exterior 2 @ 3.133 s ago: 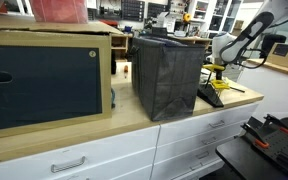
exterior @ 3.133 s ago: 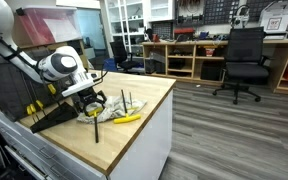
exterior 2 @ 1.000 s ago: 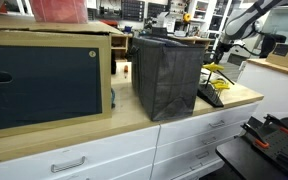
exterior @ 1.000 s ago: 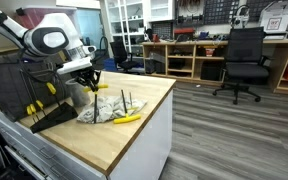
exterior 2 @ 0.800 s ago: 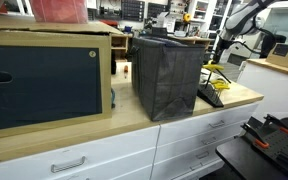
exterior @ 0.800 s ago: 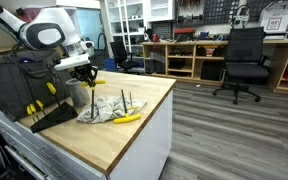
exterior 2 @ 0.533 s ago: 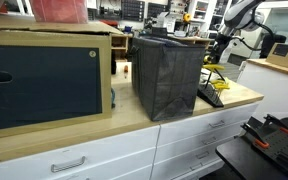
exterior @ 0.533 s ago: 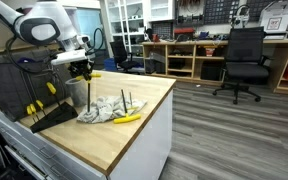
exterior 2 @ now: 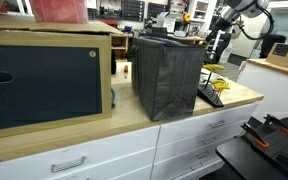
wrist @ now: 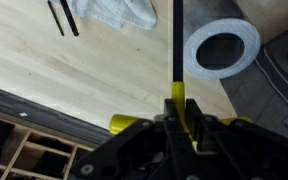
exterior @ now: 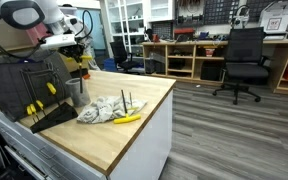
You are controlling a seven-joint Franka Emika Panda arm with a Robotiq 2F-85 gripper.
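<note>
Plainly, we see the gripper (wrist: pixel 179 116) pinching a yellow-handled tool (wrist: pixel 176 60): in the wrist view its dark fingers (wrist: pixel 200 126) are pressed in on the yellow grip from both sides, and the thin black shaft runs straight out from between them. That shaft passes just beside the pale round rim of a metal cup (wrist: pixel 222 48), which stands on the wooden worktop (wrist: pixel 74 80) below; we cannot tell whether the tip lies over the cup's mouth or next to it. In an exterior view the gripper (exterior: pixel 81 50) hangs high above the worktop, over the cup (exterior: pixel 76 92), with the tool lifted off the surface along with it. Near the cup lies a crumpled cloth (exterior: pixel 102 108), and the wrist view shows two black rods (wrist: pixel 64 16) lying just beside that cloth. In an exterior view a tall black bag (exterior 2: pixel 169 75) stands on the same worktop, and the gripper (exterior 2: pixel 216 42) shows beyond it, raised above the yellow and black items on the far end.
</note>
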